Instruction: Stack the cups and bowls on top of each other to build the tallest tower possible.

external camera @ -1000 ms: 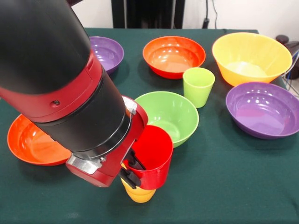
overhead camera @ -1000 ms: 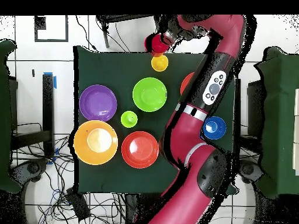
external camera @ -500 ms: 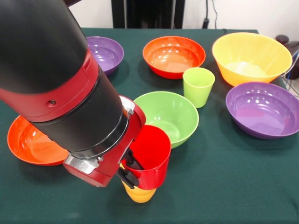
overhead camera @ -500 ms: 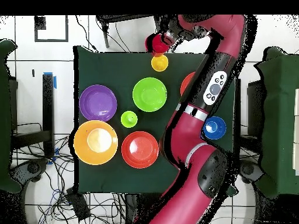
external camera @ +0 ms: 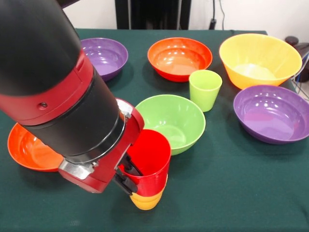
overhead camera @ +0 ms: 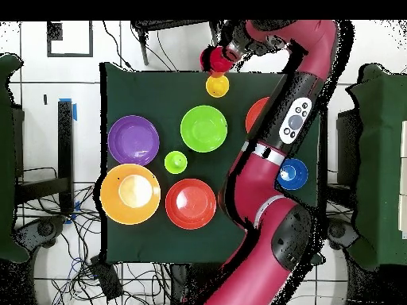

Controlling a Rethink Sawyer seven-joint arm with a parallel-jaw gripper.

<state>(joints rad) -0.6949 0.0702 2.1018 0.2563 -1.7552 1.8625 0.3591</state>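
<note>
Pincer [external camera: 124,177] grips the red cup [external camera: 147,154] by its rim wall, mouth up, higher than and to the near side of the yellow cup [external camera: 146,199] at the desk's [external camera: 231,183] 6 o'clock edge; the axes look nearly parallel, red tilted slightly toward 1 o'clock.

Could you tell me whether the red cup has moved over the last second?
Yes. In the front view the red cup has shifted left, away from the green bowl, at the same height.

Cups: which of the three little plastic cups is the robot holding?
The glossy red plastic cup. The gripper clamps its rim, higher than the yellow plastic cup. The light green plastic cup stands alone, untouched, by the bowls.
</note>
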